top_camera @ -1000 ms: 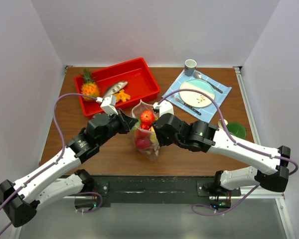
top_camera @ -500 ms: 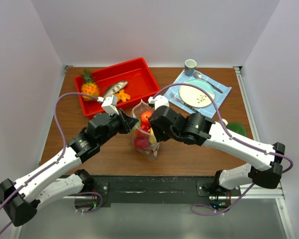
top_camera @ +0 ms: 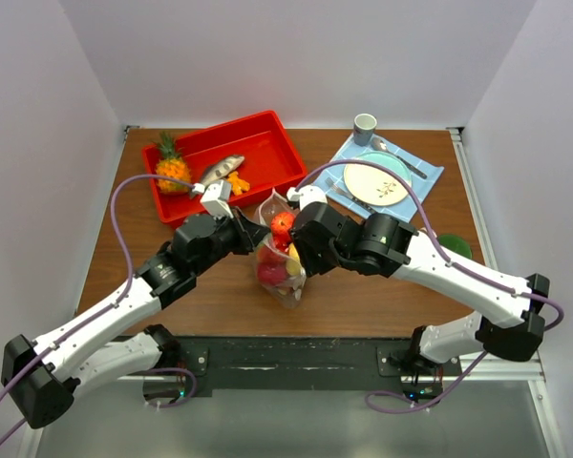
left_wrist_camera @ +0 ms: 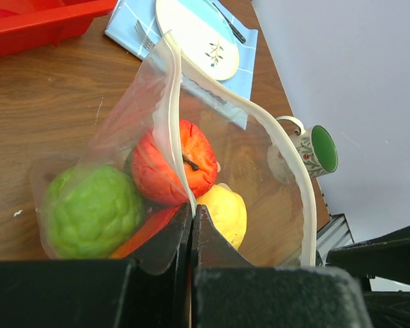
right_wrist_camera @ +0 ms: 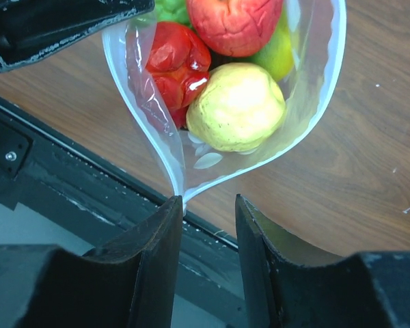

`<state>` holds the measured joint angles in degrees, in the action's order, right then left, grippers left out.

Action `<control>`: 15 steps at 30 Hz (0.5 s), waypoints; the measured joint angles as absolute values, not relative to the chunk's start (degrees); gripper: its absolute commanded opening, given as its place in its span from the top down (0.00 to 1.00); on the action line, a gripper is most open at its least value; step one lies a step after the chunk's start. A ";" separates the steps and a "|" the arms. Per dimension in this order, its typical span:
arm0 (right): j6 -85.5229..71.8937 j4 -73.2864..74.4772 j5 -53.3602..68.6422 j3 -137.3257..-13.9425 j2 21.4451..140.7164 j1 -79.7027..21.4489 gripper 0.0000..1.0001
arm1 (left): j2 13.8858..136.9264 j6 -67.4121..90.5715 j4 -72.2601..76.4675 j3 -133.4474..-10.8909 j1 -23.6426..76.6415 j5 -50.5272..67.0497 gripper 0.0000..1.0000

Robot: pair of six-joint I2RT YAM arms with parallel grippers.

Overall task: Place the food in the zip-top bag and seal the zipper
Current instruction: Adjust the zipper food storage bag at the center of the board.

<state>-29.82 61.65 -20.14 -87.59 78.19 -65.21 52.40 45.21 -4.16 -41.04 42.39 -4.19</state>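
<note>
The zip-top bag (top_camera: pixel 279 256) stands open on the table between both grippers. It holds the food: a red apple (left_wrist_camera: pixel 171 164), a bumpy green fruit (left_wrist_camera: pixel 90 210), a yellow fruit (right_wrist_camera: pixel 236 106) and a red piece (right_wrist_camera: pixel 172 61). My left gripper (left_wrist_camera: pixel 191 208) is shut on the zipper (left_wrist_camera: pixel 171 116) at one side of the bag's mouth; in the top view it (top_camera: pixel 253 237) sits on the bag's left. My right gripper (right_wrist_camera: pixel 208 205) is open, and the pointed end of the bag's mouth touches its left fingertip (right_wrist_camera: pixel 174 208). In the top view it (top_camera: pixel 301 243) is at the bag's right.
A red tray (top_camera: pixel 267 143) at the back left holds a pineapple (top_camera: pixel 170 164) and a fish (top_camera: pixel 220 170). A plate (top_camera: pixel 376 178) with cutlery lies on a blue napkin at the back right, beside a cup (top_camera: pixel 365 126). A green mug (top_camera: pixel 453 248) stands at the right.
My right arm has moved only slightly, staying alongside the bag, near its mouth. My left arm has shifted slightly to the right, keeping its hold on the zipper.
</note>
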 measured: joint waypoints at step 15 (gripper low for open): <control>-35.16 59.92 -17.12 -83.85 76.09 -65.23 0.59 | 53.87 45.28 -1.19 -41.04 42.39 -2.68 1.00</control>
